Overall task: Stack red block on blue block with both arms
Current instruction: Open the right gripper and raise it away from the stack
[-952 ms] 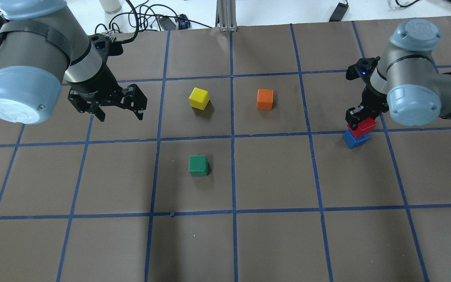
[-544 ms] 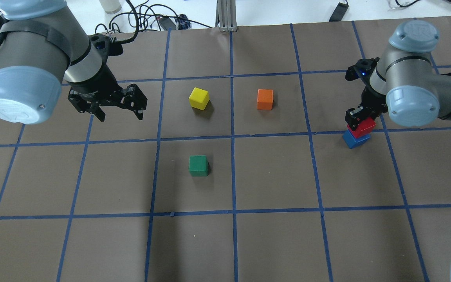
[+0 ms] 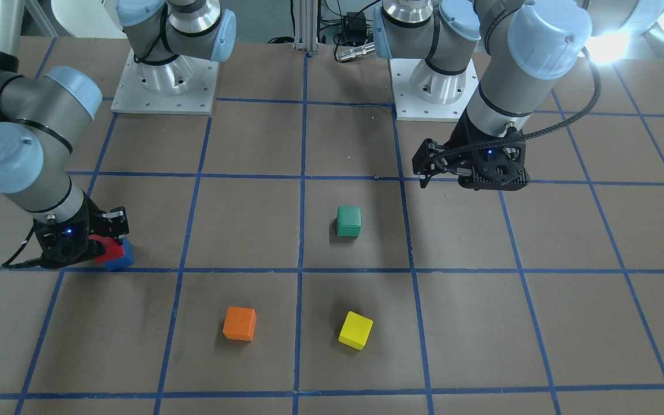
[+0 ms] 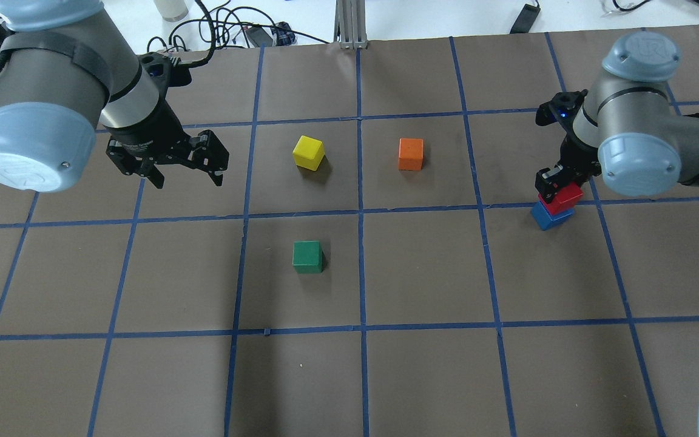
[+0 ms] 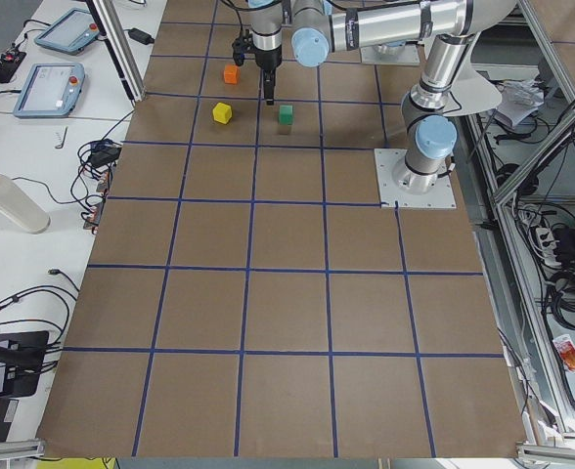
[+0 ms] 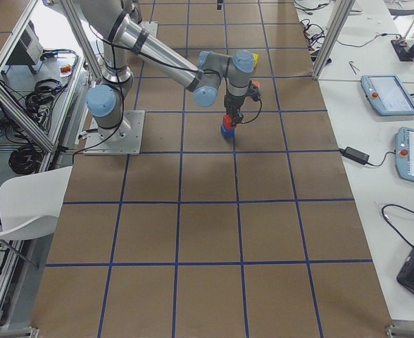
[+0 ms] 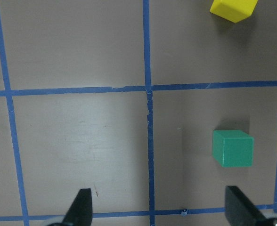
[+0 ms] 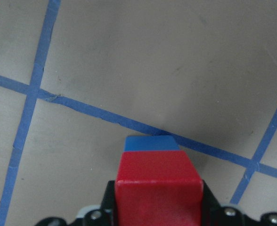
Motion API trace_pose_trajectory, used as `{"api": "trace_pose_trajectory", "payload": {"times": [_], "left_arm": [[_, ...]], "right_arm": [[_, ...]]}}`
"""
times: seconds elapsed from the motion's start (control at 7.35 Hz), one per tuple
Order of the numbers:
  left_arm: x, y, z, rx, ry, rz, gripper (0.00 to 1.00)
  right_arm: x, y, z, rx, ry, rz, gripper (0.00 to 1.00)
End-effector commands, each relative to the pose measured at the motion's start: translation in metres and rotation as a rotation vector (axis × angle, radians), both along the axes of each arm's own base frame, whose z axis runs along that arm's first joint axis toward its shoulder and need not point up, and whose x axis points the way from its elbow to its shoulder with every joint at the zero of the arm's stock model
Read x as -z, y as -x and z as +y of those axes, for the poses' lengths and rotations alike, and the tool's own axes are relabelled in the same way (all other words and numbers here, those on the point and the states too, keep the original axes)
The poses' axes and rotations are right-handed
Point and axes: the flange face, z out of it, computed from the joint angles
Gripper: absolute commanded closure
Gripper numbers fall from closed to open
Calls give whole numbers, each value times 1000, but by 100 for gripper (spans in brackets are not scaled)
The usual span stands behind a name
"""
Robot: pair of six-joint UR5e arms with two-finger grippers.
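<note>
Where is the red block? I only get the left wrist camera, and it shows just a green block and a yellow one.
Observer: The red block is on top of the blue block, far over on the robot's right side.
Operator: Is something holding it?
Observer: Yes, the right gripper is shut on it.
Operator: Any more blocks?
Observer: An orange block stands beside the yellow block, not touching it.
</note>
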Motion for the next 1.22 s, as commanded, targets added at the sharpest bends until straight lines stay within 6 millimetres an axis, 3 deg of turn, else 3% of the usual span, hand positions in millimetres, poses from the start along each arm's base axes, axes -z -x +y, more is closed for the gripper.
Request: {"api": "trace_pose_trajectory", "payload": {"times": [0.0, 0.27, 0.54, 0.82, 0.95, 1.09], "left_arm": [[-1, 0, 0, 0, 2, 2, 0], [0, 0, 0, 0, 0, 2, 0], [0, 0, 0, 0, 0, 2, 0], [-1, 0, -1, 0, 2, 2, 0], [-1, 0, -1, -2, 2, 2, 0], [-2, 0, -1, -2, 5, 2, 0]], "right_arm": [[3, 0, 2, 5, -14, 3, 36], [8, 0, 6, 5, -18, 7, 15], [-12, 8, 1, 3, -1, 78, 3], [-84, 9, -7, 33, 33, 87, 0], [-123, -4, -3, 112, 42, 64, 0], [-155, -40, 5, 172, 47, 18, 0]]}}
